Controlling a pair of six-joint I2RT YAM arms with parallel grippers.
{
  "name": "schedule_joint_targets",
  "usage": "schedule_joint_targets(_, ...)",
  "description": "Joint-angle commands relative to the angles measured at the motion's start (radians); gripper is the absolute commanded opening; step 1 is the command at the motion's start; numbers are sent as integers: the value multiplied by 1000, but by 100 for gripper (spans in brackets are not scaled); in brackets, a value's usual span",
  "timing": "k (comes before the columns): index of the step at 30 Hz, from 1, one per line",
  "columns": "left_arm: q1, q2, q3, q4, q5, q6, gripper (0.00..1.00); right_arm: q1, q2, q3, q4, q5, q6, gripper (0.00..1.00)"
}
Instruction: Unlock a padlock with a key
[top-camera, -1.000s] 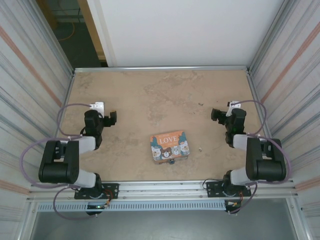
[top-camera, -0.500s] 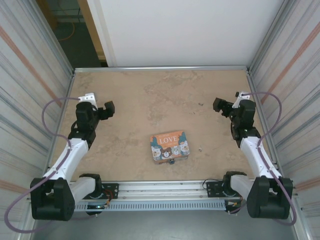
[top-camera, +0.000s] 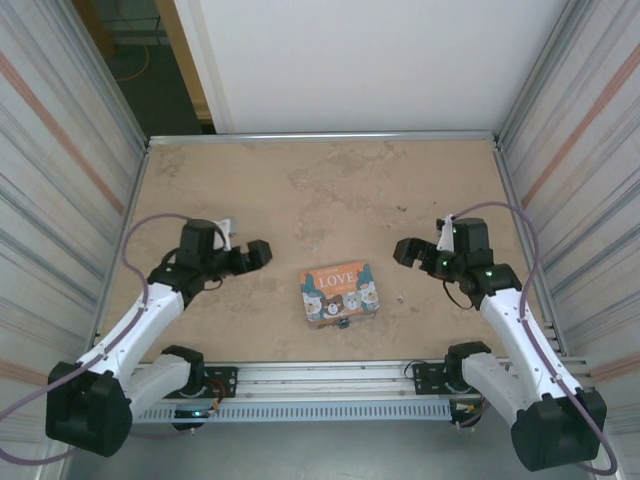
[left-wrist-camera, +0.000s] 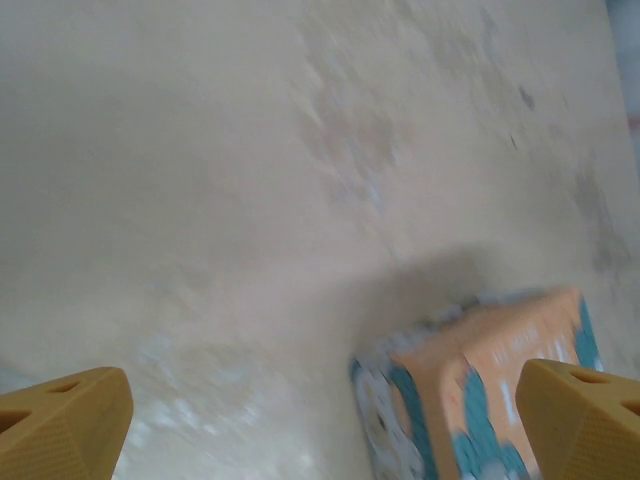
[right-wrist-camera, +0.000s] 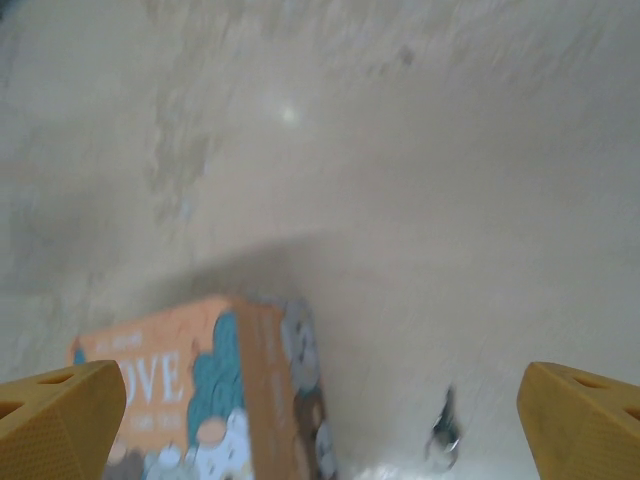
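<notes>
Looking down from the top camera, you have the picture box (top-camera: 340, 293) lying toward 6 o'clock on the tabletop (top-camera: 320, 190). A small dark thing touching the box's 6 o'clock edge reads as the padlock (top-camera: 342, 322). A pale speck just beside the box at 3 o'clock is likely the key (top-camera: 400, 297). Your left hand (top-camera: 258, 253) hangs at about 10 o'clock of the box and your right hand (top-camera: 408, 252) at about 2 o'clock. Both are apart from it, released and carrying nothing.

In the left wrist view, the left hand (left-wrist-camera: 320, 425) is spread wide over bare tabletop, with the box's corner at 4 o'clock. The padlock is not to be made out here, so swing toward the box's near edge before you descend.

In the right wrist view, the right hand (right-wrist-camera: 320, 420) is equally wide, with the box at 7 o'clock. A thin silvery piece with a small ring, which I take for the key (right-wrist-camera: 443, 432), lies flat at 5 o'clock, well inside the right fingertip.

The step in hand looks like the approach to the key. Centre it between the fingers first, come down slowly and pinch across its thin shank. It lies flat, so a fast closure may flick it away. Keep the left hand ready to steady the padlock.
</notes>
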Motion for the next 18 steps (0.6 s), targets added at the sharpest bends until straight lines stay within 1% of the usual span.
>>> schedule_joint_targets(1,-123,20,-17,-39,36,-111,99,63,-15,-28,-114,-79,72,99)
schedule_joint_targets(4,-234,54,-14,-26,11,-173,99,129,-2,-47,-115,-65,97,99)
schedule_joint_targets(7,-310,90,-8,-11,-8,-220,99,176,17,-64,-102,-57,119,99)
schedule_joint_targets(12,-436,181,-12,84,-18,-294,99,252,65,-96,-46,-46,149,99)
schedule_joint_targets(15,-478,251,-2,139,5,-329,99,287,102,-103,2,-48,163,99)
schedule_joint_targets(17,-499,283,5,170,5,-344,99,312,116,-102,37,-54,173,99)
schedule_joint_targets(18,-509,296,11,178,-3,-350,99,324,151,-100,58,-57,178,99)
